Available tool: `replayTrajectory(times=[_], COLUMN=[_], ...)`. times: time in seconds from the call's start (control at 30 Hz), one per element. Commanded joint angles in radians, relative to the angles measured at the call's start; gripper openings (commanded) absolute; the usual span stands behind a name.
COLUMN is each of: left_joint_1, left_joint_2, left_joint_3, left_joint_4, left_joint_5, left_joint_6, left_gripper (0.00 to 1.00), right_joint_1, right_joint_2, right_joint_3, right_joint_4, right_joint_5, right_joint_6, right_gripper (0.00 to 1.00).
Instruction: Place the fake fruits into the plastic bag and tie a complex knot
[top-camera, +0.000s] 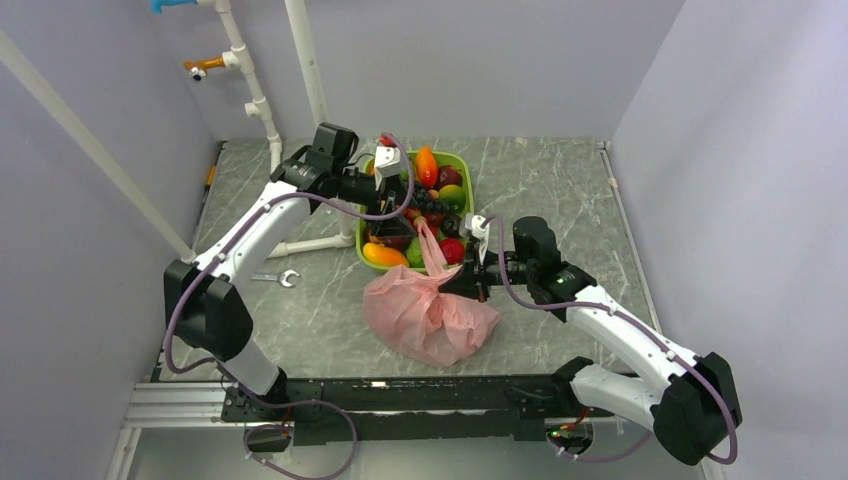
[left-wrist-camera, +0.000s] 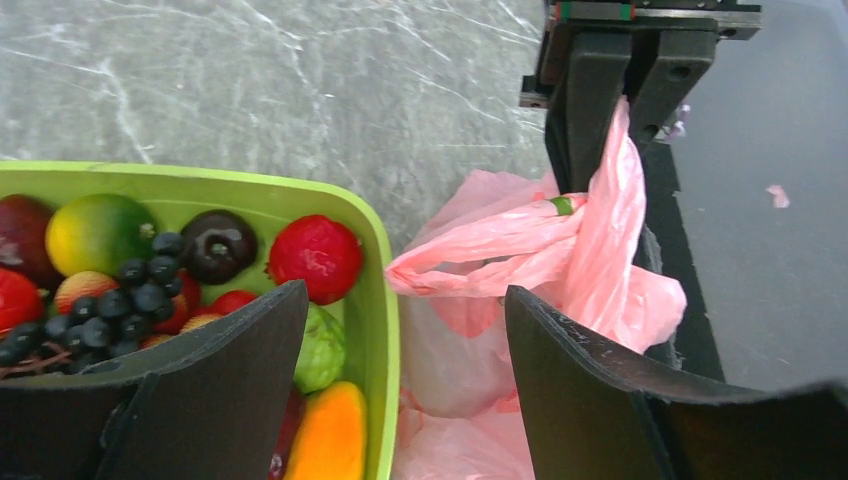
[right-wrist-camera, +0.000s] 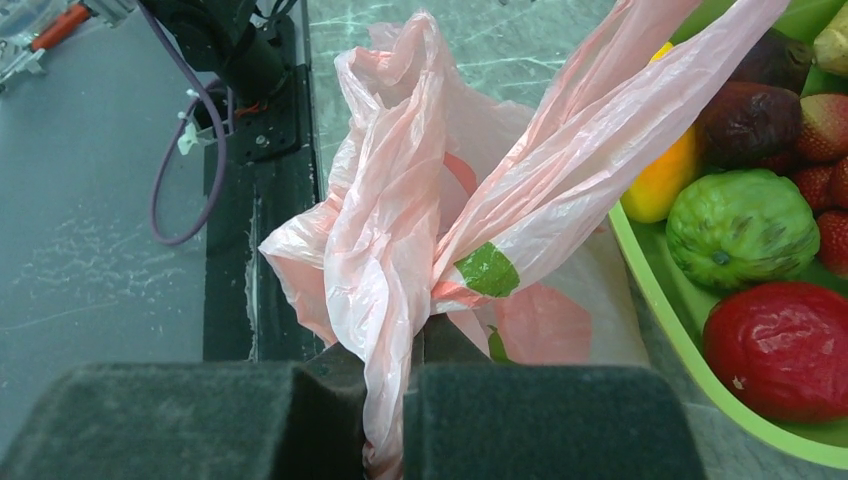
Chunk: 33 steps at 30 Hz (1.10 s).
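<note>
Black jaws of the left gripper (left-wrist-camera: 405, 305) stand wide apart above the green tray (top-camera: 464, 172), where the fake fruits (top-camera: 428, 166) lie. Just before the tray, the plastic bag (top-camera: 428, 318) sits on the table (top-camera: 560, 185), its handle clamped in the right gripper (right-wrist-camera: 392, 405).

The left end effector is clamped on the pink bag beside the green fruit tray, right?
No, the right end effector is clamped on the pink bag beside the green fruit tray; the right wrist view shows it.
</note>
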Motion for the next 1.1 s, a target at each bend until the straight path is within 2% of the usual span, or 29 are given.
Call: replayTrajectory(times=[0.0, 0.13, 0.3, 0.37, 0.47, 0.57, 0.67, 0.77, 0.87, 0.97, 1.07], left_joint_1=[-0.014, -0.027, -0.031, -0.032, -0.033, -0.035, -0.060, -0.130, -0.231, -0.346, -0.423], left_joint_2=[0.015, 0.041, 0.069, 0.069, 0.040, -0.039, -0.134, -0.220, -0.327, -0.412, -0.466], left_joint_3=[0.047, 0.060, 0.092, 0.103, 0.120, 0.089, 0.018, -0.058, -0.187, -0.334, -0.487], left_joint_4=[-0.080, -0.098, -0.119, -0.128, -0.122, -0.006, 0.138, 0.176, 0.240, 0.316, 0.381], left_joint_5=[0.115, 0.124, 0.125, 0.140, 0.172, 0.182, 0.160, 0.098, -0.018, -0.201, -0.285], left_joint_6=[0.061, 0.076, 0.084, 0.089, 0.075, -0.032, -0.173, -0.227, -0.306, -0.364, -0.380], left_gripper=[0.77, 0.70, 0.68, 0.54, 0.26, 0.00, 0.00, 0.00, 0.00, 0.00, 0.00], right_joint_1=[0.006, 0.008, 0.007, 0.008, 0.008, 0.007, 0.007, 0.007, 0.005, -0.006, -0.015], right_joint_2=[-0.020, -0.020, -0.026, -0.026, -0.020, -0.009, 0.012, 0.029, 0.038, 0.042, 0.048], right_joint_3=[0.049, 0.057, 0.062, 0.062, 0.056, 0.036, 0.015, 0.010, 0.013, 0.012, 0.018], right_joint_4=[-0.001, -0.014, -0.032, -0.035, -0.034, -0.007, 0.036, 0.054, 0.054, 0.085, 0.091], right_joint_5=[0.003, 0.000, -0.012, -0.006, 0.008, 0.034, 0.070, 0.102, 0.143, 0.179, 0.208], right_joint_6=[-0.068, -0.088, -0.117, -0.120, -0.116, -0.082, -0.027, 0.026, 0.087, 0.161, 0.215], right_gripper=[0.00, 0.00, 0.00, 0.00, 0.00, 0.00, 0.00, 0.00, 0.00, 0.00, 0.00])
